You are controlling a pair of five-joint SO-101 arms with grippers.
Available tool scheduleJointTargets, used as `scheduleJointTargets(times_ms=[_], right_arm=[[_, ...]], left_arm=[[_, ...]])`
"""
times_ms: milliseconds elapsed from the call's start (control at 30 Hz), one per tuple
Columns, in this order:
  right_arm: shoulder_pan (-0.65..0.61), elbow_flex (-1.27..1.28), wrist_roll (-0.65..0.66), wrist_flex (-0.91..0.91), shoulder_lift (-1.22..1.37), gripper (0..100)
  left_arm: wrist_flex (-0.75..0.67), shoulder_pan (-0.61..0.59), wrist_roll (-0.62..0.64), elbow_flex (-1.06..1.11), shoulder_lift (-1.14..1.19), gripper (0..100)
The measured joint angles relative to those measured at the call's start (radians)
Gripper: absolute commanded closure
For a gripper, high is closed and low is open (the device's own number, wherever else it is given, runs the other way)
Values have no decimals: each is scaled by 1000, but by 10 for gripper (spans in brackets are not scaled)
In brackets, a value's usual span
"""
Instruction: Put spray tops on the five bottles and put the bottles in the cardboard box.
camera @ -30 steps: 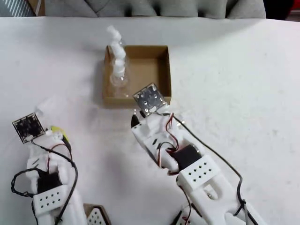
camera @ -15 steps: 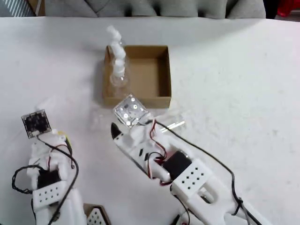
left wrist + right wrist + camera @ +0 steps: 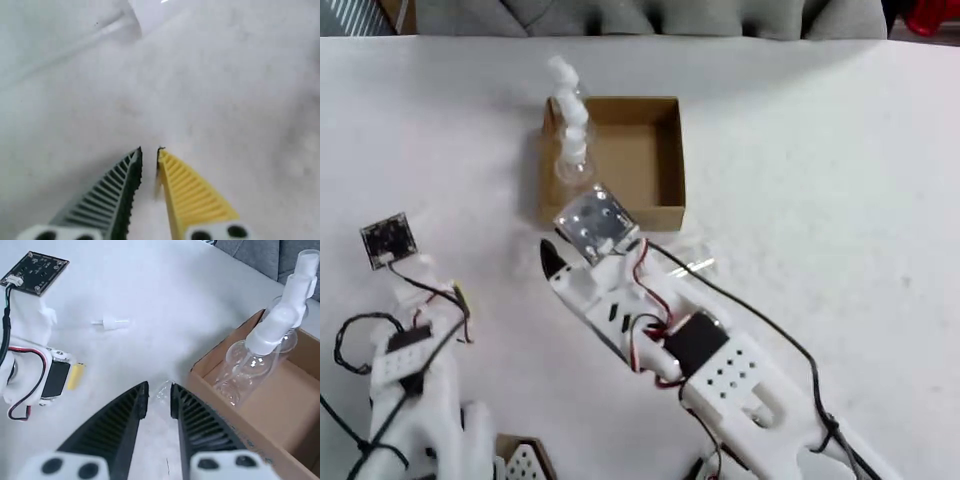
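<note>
The cardboard box (image 3: 655,150) (image 3: 280,410) stands at the table's far middle. Clear bottles with white spray tops (image 3: 572,128) (image 3: 260,342) stand against one of its walls. My right gripper (image 3: 546,262) (image 3: 159,390) is low over the table by the box's front corner, narrowly open. The end of a clear bottle (image 3: 163,388) shows just past its fingertips. A loose white spray top (image 3: 113,323) lies on the table beyond my left arm (image 3: 30,347). My left gripper (image 3: 149,151) is narrowly open over bare table, nothing in it.
Another clear bottle (image 3: 695,262) lies in front of the box, beside the right arm. The left arm's wrist board (image 3: 387,241) hangs at the table's near left. Grey cushions line the far edge.
The right arm swung left along the box's front to its left corner. The left arm moved a little toward the far side.
</note>
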Motion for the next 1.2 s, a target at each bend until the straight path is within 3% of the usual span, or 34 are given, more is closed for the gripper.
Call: scheduleJointTargets(times_ms=[500, 1200], right_arm=[[-15, -250, 0, 0, 523, 947], [-15, -499, 0, -3, 878, 943]], left_arm=[[0, -91, 87, -149, 207, 932], [0, -104, 91, -186, 258, 932]])
